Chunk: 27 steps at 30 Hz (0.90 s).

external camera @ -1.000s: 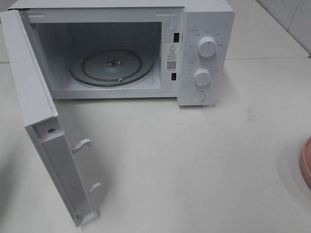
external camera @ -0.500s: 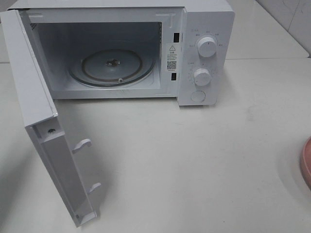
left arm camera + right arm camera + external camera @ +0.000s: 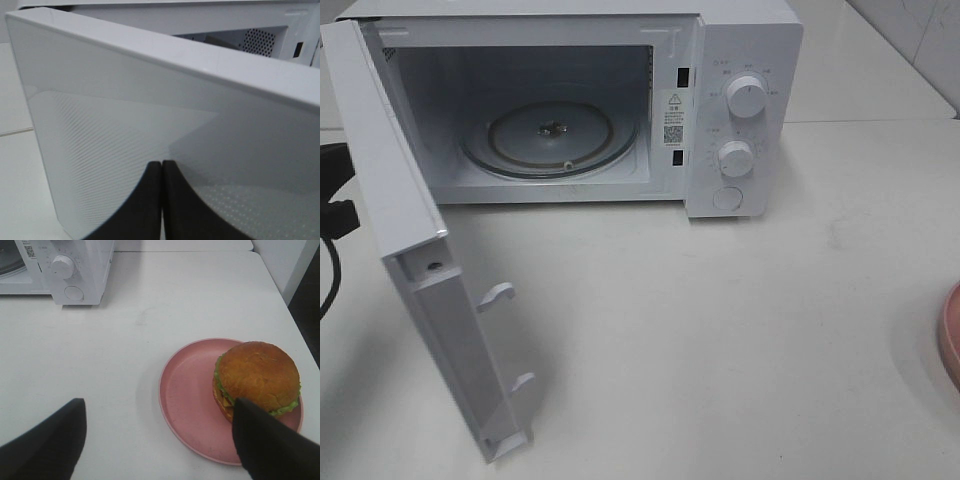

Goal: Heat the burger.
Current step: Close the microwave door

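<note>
Sitting on the pink plate (image 3: 190, 400), the burger (image 3: 257, 377) is off-centre toward the plate's far side from the microwave (image 3: 745, 110), w/ the right gripper (image 3: 157, 440) hovering over it, jaws spread wide, empty, one finger just overlapping the bun's edge. Right arm's clearly nearer. Left gripper (image 3: 161, 200) sits jaws pressed together at the open microwave door (image 3: 400, 220). Turntable (image 3: 550, 135) bare, ready.
</note>
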Available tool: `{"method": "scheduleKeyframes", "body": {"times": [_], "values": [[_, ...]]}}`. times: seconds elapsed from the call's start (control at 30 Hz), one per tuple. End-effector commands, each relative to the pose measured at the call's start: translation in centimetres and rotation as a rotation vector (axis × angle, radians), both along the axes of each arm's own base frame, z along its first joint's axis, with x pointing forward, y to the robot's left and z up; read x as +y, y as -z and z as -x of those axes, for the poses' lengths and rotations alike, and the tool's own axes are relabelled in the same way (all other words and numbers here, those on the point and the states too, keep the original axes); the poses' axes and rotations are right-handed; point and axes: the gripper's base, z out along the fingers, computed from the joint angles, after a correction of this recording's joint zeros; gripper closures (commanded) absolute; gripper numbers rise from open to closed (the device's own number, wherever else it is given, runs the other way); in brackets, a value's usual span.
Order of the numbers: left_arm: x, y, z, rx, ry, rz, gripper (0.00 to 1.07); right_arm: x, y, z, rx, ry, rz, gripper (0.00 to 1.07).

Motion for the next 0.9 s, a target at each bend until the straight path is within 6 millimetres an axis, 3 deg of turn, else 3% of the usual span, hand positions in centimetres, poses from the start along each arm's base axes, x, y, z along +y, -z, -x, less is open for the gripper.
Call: {"method": "scheduleKeyframes", "body": {"times": [0.03, 0.5, 0.57, 0.9], "values": [[-1.9, 0.0, -1.3, -0.014, 0.069, 0.018, 1.07, 0.0, 0.0, 0.4, -0.034, -0.002, 0.006, 0.31], [-5.2, 0.7, -3.5, 0.025, 0.082, 0.076, 1.07, 0.0, 0.0, 0.4, -0.034, -0.002, 0.006, 0.31], [-6.7, 0.7, -4.1, 0.028, 0.110, 0.082, 1.07, 0.0, 0.0, 0.4, -0.034, -0.002, 0.006, 0.31], [-10.1, 0.3, -6.1, 0.067, 0.124, 0.088, 1.07, 0.0, 0.0, 0.4, -0.034, -0.002, 0.006, 0.31]]}}
